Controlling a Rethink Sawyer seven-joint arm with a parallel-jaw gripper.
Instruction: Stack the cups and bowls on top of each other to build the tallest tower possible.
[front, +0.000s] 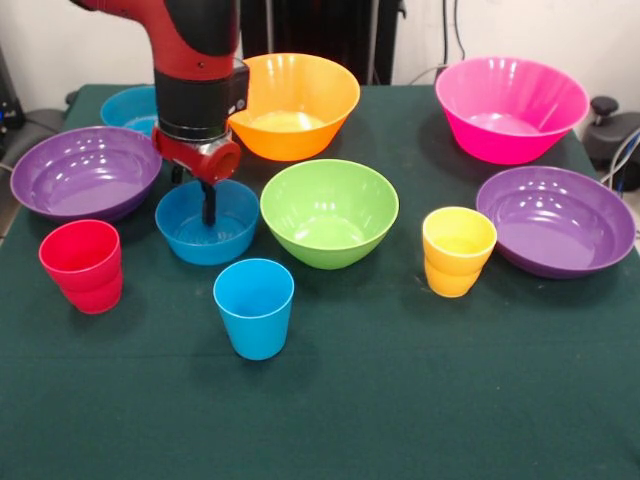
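Note:
Nothing is stacked; every piece stands alone on the green table (400, 400). A blue cup (254, 305) is at the front, a red cup (82, 265) on the left and a yellow cup (458, 250) on the right. Among the bowls, a small blue one (238, 228) sits beside a lime green one (329, 212). An orange bowl (295, 105), a pink bowl (511, 108) and another small blue bowl (128, 106) stand further back. Purple bowls lie at the left (85, 172) and right (556, 220). My gripper (193, 195) is open, one finger inside the nearer blue bowl and one behind its far rim.
The red and black arm (195, 60) comes down over the back left and hides part of the far blue bowl. Dark equipment and cables stand beyond the table's far edge. The front strip of the table is empty.

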